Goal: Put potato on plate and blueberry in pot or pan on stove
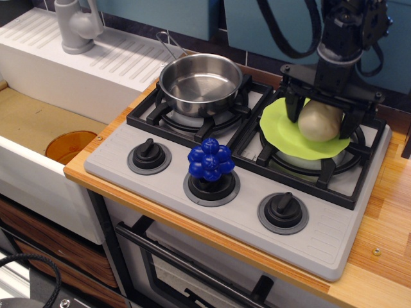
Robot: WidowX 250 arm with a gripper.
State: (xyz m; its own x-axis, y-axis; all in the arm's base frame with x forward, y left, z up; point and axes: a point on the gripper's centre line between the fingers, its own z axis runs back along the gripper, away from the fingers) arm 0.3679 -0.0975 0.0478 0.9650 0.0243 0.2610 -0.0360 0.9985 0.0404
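Observation:
The beige potato (320,120) sits between the fingers of my black gripper (324,126), low over the lime-green plate (279,125) on the right rear burner; it touches or nearly touches the plate. The gripper is shut on the potato. The deep-blue blueberry (210,159) rests on top of the middle knob at the front of the grey stove (321,237). The steel pot (200,83) stands empty on the left rear burner, apart from the gripper.
A left knob (149,154) and a right knob (283,211) flank the blueberry. A sink with an orange disc (69,145) lies to the left, with a grey faucet (77,25) behind it. A wooden counter (385,212) borders the stove on the right.

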